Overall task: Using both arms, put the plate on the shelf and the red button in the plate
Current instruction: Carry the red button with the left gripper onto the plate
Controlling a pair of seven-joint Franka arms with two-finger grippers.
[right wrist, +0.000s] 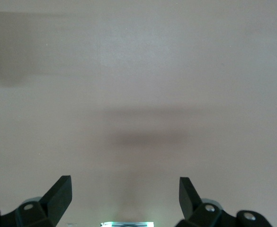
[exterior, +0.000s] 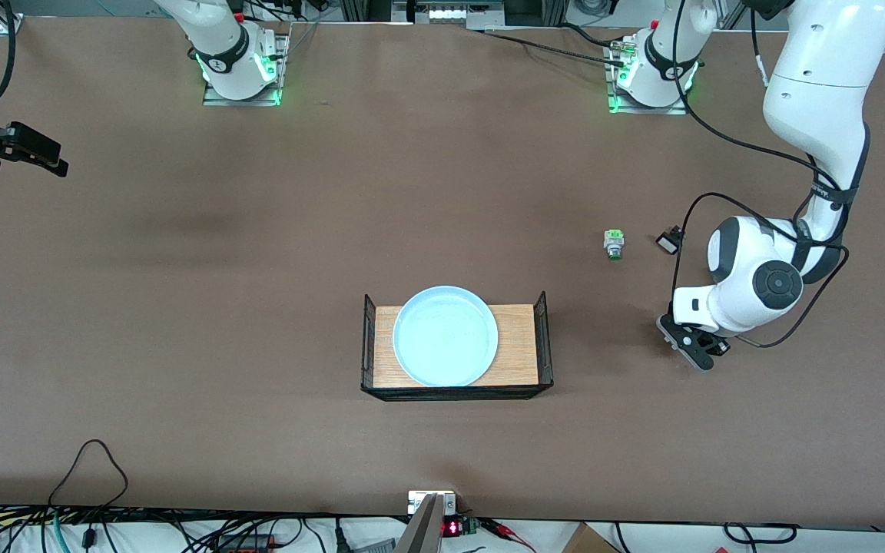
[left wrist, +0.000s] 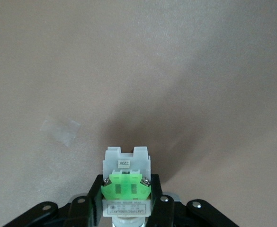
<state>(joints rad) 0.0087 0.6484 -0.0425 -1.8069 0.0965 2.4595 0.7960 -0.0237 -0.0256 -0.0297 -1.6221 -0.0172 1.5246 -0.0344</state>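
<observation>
Pale light-blue plate (exterior: 445, 336) resting on the wooden floor of a black-walled tray (exterior: 543, 338) at mid-desk, near the front camera. Left hand (exterior: 690, 345), low over the brown desk (exterior: 181, 307) toward the left arm's end, its fingers (left wrist: 93, 198) closed on a small switch with a whitish body and bright green middle block, taken for the red button (left wrist: 127, 182); its cap is hidden in the grasp. Two further switches lie on the desk farther from the front camera than that hand: a white-green switch (exterior: 613, 246) with a green cap, and, beside it toward the left arm's end, a black switch (exterior: 668, 242) with a white face. Right hand (exterior: 24, 150), at the right arm's end of the desk, waits with its fingers (right wrist: 58, 195) spread wide apart, holding nothing.
</observation>
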